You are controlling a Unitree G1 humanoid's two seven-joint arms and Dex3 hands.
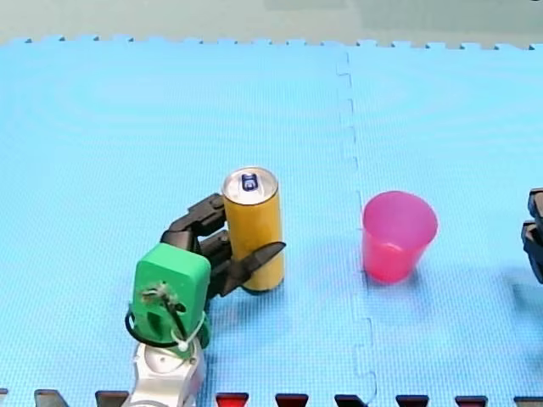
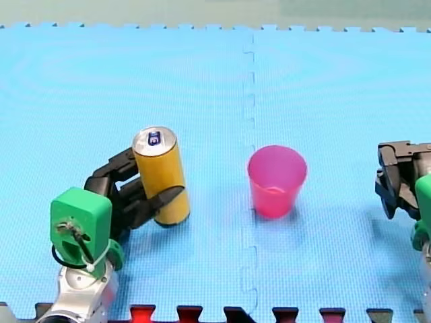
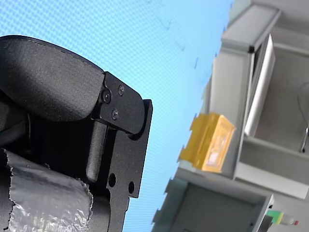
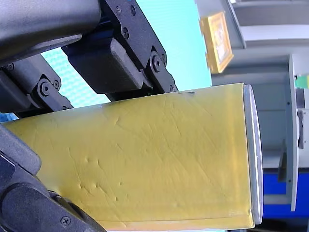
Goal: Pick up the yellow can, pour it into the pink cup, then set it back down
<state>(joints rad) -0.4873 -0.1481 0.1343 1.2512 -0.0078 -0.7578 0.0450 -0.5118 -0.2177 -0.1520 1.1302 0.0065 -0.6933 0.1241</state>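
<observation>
Nothing readable for you here: the yellow can (image 1: pixel 254 233) shows no legible print, and the label on the yellow box (image 3: pixel 208 143) is too blurred.

We find a yellow can (image 1: pixel 253 229) with a shiny metal lid and matt, dented sides, a smooth, translucent plastic pink cup (image 1: pixel 397 236), a textured blue foam mat (image 1: pixel 127 127), and a left hand (image 1: pixel 209 248) of matt black plastic.
</observation>
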